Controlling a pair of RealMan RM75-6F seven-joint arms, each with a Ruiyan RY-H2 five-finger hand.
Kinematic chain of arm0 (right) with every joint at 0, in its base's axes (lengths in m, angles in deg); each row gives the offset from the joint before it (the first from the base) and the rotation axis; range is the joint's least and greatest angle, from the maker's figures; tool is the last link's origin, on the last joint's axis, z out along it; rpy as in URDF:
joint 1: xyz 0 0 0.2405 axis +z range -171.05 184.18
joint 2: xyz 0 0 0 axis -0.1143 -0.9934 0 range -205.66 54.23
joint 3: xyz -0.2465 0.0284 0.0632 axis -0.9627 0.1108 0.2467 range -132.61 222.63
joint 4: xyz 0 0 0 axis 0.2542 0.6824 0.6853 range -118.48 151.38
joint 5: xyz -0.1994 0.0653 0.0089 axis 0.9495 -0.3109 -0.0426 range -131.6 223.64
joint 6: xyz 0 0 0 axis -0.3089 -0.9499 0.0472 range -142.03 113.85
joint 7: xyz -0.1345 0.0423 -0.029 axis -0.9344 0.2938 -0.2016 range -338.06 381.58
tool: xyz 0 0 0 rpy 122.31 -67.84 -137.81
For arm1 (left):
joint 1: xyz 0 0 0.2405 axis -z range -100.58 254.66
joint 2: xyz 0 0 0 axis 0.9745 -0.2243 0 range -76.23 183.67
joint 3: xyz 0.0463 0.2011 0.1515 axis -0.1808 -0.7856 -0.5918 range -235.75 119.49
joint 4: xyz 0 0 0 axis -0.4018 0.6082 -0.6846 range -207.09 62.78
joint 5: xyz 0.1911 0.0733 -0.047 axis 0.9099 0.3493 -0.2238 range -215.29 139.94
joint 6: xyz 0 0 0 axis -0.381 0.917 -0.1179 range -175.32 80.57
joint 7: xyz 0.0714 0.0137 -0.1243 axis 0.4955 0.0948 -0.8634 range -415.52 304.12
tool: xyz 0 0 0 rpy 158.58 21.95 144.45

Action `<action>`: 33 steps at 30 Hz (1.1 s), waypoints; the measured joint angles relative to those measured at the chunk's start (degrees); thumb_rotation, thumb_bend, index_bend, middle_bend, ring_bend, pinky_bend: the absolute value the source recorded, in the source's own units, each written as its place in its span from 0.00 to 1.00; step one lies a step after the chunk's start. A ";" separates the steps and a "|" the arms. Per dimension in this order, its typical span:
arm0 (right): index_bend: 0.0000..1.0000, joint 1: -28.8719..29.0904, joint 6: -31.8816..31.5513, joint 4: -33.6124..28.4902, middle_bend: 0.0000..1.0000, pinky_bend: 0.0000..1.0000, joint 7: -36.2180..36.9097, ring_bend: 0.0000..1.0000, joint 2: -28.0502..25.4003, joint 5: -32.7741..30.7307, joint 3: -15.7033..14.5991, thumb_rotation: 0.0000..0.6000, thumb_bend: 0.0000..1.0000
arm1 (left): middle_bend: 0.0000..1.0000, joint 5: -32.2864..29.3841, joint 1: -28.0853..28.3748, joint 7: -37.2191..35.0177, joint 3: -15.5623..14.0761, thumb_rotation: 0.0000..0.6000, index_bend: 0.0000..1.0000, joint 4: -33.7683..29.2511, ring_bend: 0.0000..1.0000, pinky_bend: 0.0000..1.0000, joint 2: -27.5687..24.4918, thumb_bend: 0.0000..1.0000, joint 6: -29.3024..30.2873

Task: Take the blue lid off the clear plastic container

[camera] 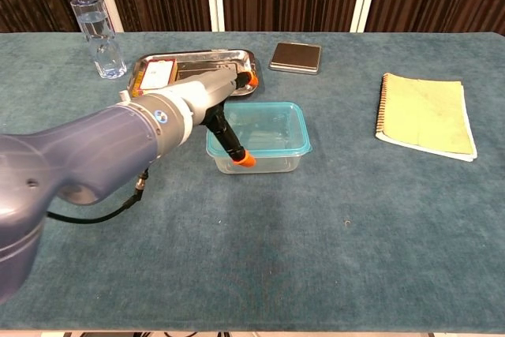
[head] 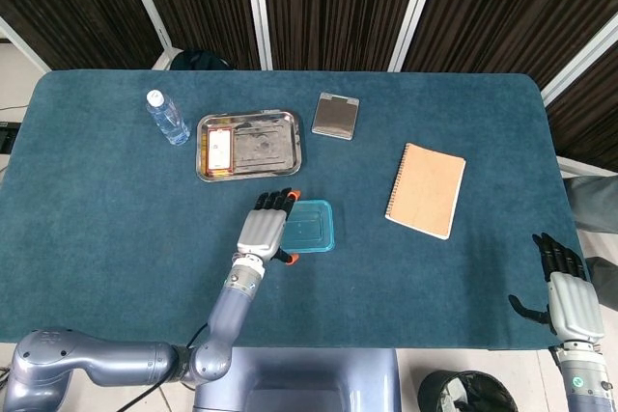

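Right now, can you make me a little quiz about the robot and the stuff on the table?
1. True or false: the blue lid is on the clear plastic container.
2. Which robot hand is at the container? A) left robot hand B) right robot hand
3. Fill in: the water bottle stands to the left of the metal ____.

Key: 1 true; 2 A; 3 tray.

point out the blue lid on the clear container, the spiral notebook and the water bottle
blue lid [camera: 272, 126], chest view, bare top surface right of the hand
tan spiral notebook [head: 426, 189], head view, middle of the cover
clear water bottle [camera: 99, 31], chest view, body below the white cap
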 measured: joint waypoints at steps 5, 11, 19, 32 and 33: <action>0.00 0.05 0.04 0.12 0.00 0.00 0.01 0.00 0.02 -0.10 0.05 1.00 0.31 | 0.00 0.69 0.81 -2.77 0.15 1.00 0.00 3.51 0.00 0.11 1.23 0.00 -1.74; 0.00 0.07 -0.03 0.16 0.00 0.00 -0.25 0.00 0.13 0.14 -0.08 1.00 0.31 | 0.00 2.57 0.33 -7.73 -0.71 1.00 0.00 5.78 0.00 0.12 1.42 0.00 -4.69; 0.00 0.06 -0.14 0.25 0.00 0.00 -0.53 0.00 0.30 0.21 -0.17 1.00 0.31 | 0.00 6.72 -0.40 -14.34 -2.09 1.00 0.00 9.24 0.00 0.12 1.50 0.00 -8.35; 0.00 0.10 -0.08 -0.05 0.00 0.00 -0.44 0.00 0.23 0.35 -0.26 1.00 0.31 | 0.22 14.63 -0.71 -22.29 -3.49 1.00 0.12 15.07 0.23 0.39 4.30 0.17 -8.96; 0.00 0.10 -0.06 -0.07 0.00 0.00 -0.44 0.00 0.22 0.35 -0.29 1.00 0.31 | 0.22 15.65 -0.78 -22.84 -3.69 1.00 0.12 15.49 0.23 0.39 4.52 0.17 -8.60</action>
